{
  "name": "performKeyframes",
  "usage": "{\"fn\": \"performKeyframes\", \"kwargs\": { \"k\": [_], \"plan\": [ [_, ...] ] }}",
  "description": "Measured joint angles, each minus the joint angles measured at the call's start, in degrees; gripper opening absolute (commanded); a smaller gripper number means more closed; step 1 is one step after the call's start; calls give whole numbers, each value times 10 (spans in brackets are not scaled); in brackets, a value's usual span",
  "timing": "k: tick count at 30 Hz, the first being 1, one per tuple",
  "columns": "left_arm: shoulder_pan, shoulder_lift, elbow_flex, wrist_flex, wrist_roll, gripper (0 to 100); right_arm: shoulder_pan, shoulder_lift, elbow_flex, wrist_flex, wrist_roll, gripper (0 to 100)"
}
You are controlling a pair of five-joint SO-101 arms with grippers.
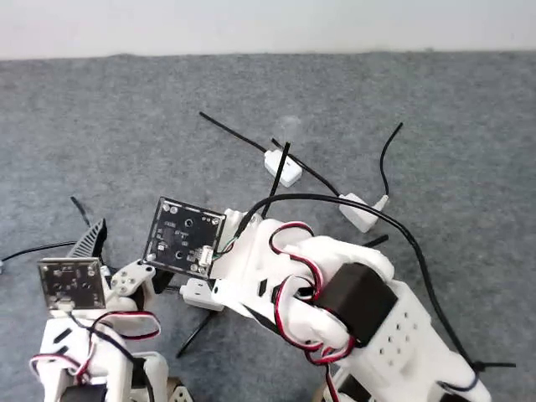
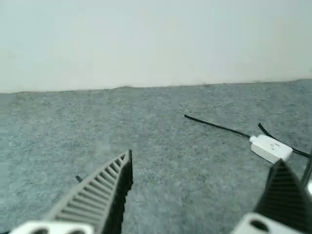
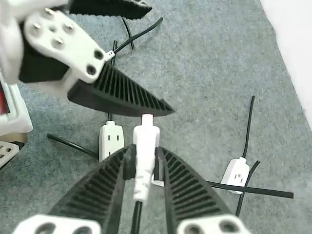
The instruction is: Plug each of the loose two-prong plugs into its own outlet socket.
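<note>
Status: right gripper (image 3: pixel 144 150) is clamped on the white two-prong plug with the black cord (image 3: pixel 145 139). The fingers pinch its body mid-length, so the front end sticks out past the tips and the cord trails back between them. I read that as a sensible insertion grip, with the nose free and the body held firm. I can't make out the prongs from here.

Landmark is the white two-slot outlet socket (image 3: pixel 110 139) lying on the grey felt-like mat (image 1: pixel 126 126), with its slot face showing to my right wrist camera. The plug is held high above the mat, not over the slots, and they don't touch. My judgement is that it isn't aligned yet and the nose needs shifting onto the slot face before any push.

Left gripper (image 2: pixel 204 158) is spread wide and holds nothing. One black ribbed finger (image 3: pixel 119 97) hangs high above the mat, away from the socket. My guess is that it could come down to pin the socket, since a loose one would skate on the mat under insertion force.

Second white outlet socket (image 3: pixel 237 174) lies well apart from the landmark, on the plug's far side, with black cords crossing next to it. I judge it's waiting for another plug.
</note>
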Motion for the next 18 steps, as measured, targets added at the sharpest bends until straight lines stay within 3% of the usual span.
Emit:
{"fn": "performKeyframes", "kwargs": {
  "k": [13,18],
  "plan": [
    [4,0,18,0,-1,412,0,-1,0,0,0,9],
    [-43,0,18,0,-1,412,0,-2,32,0,0,9]
  ]
}}
